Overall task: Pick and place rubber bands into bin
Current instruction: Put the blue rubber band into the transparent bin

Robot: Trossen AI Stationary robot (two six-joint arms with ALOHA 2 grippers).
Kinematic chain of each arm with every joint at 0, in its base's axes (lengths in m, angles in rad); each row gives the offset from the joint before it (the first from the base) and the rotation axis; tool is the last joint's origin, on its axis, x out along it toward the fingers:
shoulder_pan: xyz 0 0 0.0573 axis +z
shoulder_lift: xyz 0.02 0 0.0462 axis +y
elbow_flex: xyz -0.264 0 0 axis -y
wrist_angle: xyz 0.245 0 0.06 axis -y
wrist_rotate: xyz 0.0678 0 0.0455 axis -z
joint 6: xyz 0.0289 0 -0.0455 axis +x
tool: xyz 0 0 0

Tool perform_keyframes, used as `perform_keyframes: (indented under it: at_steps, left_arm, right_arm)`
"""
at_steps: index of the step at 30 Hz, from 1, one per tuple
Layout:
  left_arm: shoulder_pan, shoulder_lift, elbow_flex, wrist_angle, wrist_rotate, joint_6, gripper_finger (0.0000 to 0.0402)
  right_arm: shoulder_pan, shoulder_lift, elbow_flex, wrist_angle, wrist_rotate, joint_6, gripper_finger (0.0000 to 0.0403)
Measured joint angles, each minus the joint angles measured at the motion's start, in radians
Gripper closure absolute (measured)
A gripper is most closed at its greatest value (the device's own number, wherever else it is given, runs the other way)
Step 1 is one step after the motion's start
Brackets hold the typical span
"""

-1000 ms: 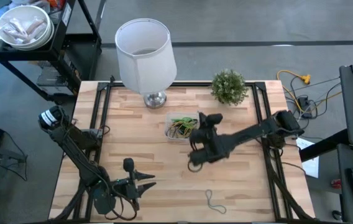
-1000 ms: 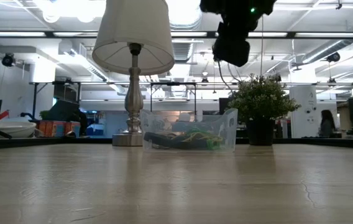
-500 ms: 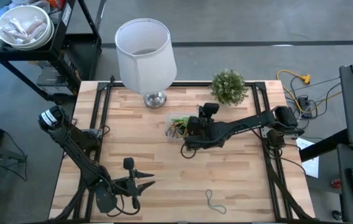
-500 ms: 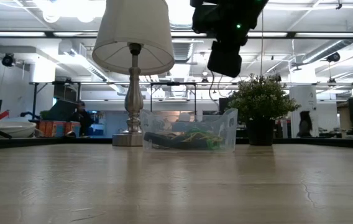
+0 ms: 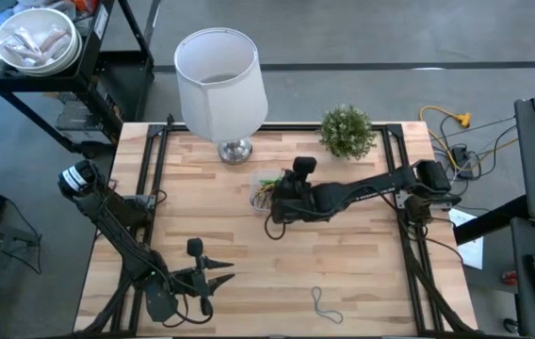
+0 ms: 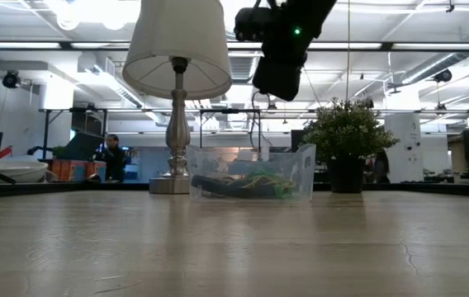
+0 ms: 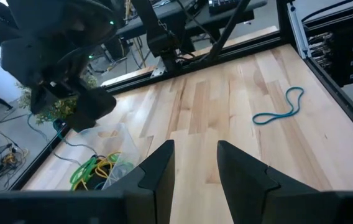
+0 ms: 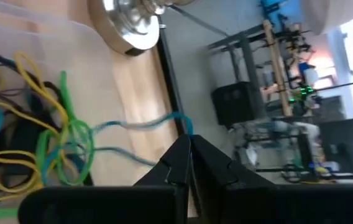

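Clear bin (image 5: 269,194) holds many rubber bands (image 8: 46,149); my right gripper (image 8: 189,163), pinched on a blue band (image 8: 142,123), hovers above; one band (image 5: 322,304) left on table (image 5: 380,273).

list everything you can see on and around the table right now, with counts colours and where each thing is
bin: one, clear plastic, on the table in front of the lamp, holding rubber bands
rubber bands in the bin: a tangle, green, yellow and dark; count unclear
loose rubber band: one, greyish-blue, near the table's front edge
lamp: one, white shade on a silver base, at the back edge
plant: one, green in a dark pot, at the back edge
bowl: one, white, on the black cart off the table's back left
right gripper: fingers together, pinching a blue-green band above the bin
left gripper: open, waiting raised at the front left
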Motion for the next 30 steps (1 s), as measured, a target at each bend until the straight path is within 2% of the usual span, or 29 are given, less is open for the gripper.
perform_keyframes:
  at_steps: [3, 8, 11, 18, 27, 30]
  left_arm:
    - [0.0, 0.0, 0.0, 0.0, 0.0, 0.0, 0.0297]
    - [0.0, 0.0, 0.0, 0.0, 0.0, 0.001, 0.0297]
    - [0.0, 0.0, 0.0, 0.0, 0.0, 0.001, 0.0297]
    - [0.0, 0.0, 0.0, 0.0, 0.0, 0.005, 0.0297]
    - [0.0, 0.0, -0.001, 0.0, 0.0, 0.011, 0.0297]
    - [0.0, 0.0, -0.002, -0.001, 0.0, 0.011, 0.0297]
  right_arm:
    - [-0.017, 0.0, 0.0, 0.0, -0.091, 0.028, 0.0395]
    - [-0.071, 0.0, -0.002, 0.0, -0.35, 0.06, 0.0394]
    - [-0.101, 0.0, -0.002, 0.001, -0.454, 0.066, 0.0394]
    - [-0.129, 0.0, -0.002, 0.003, -0.592, 0.037, 0.0383]
    - [-0.126, 0.001, -0.002, 0.003, -0.606, 0.054, 0.0305]
    - [-0.116, -0.001, -0.002, -0.032, -0.66, 0.064, 0.0286]
